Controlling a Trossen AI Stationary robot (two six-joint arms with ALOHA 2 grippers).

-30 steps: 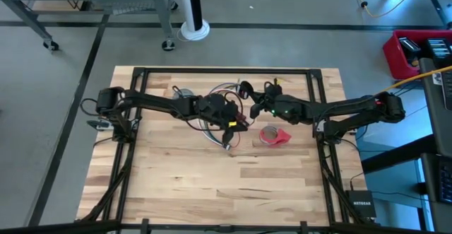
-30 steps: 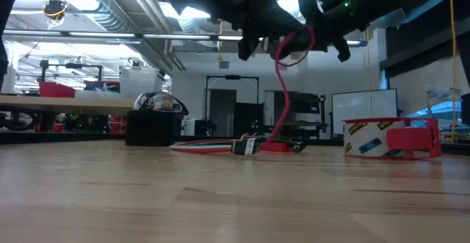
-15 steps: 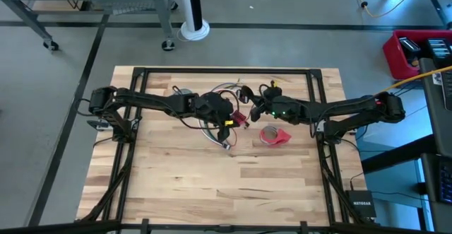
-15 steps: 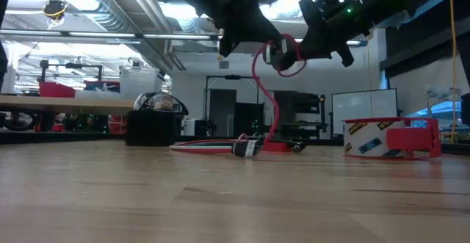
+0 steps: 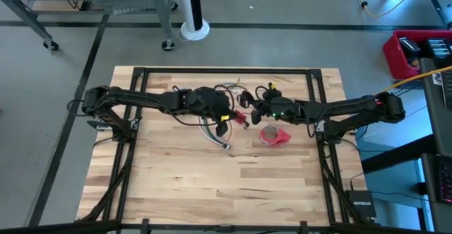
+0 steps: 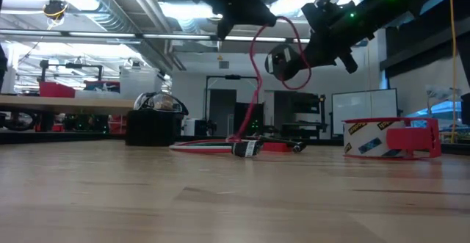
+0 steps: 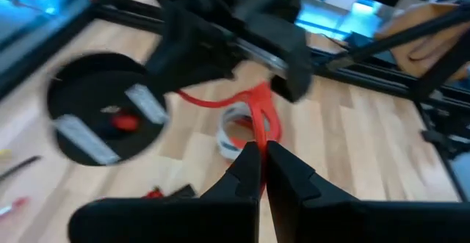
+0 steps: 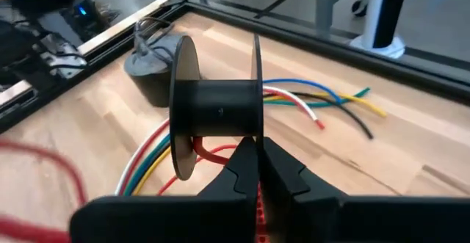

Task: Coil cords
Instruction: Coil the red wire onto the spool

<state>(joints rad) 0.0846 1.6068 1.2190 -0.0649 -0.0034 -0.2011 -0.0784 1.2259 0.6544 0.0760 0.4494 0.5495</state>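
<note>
1. A red wire rises from the bundle of wires lying on the counter and arcs up between the two arms, looping round a black spool held in the air.
2. In the right wrist view the spool shows two round flanges and a dark core, with a red strand running onto it just ahead of the fingertips.
3. The right end effector has its fingers closed on the rim of one of the spool's flanges; the red strand passes beside them, so it appears to hold the spool itself.
4. The left end effector is likewise closed tight, and the red wire comes straight out from between its tips toward the spool on the other arm.
5. From above, both end effectors meet over the middle of the counter toward its far edge, the left just beside the right, above the loose bundle.
6. Loose coloured wire ends, blue, yellow, green, black and white, lie on the wood beyond the spool.
7. A red tape roll sits on the counter near the right arm, apart from the wires.
8. A dark domed object stands farther back on the counter.
</note>
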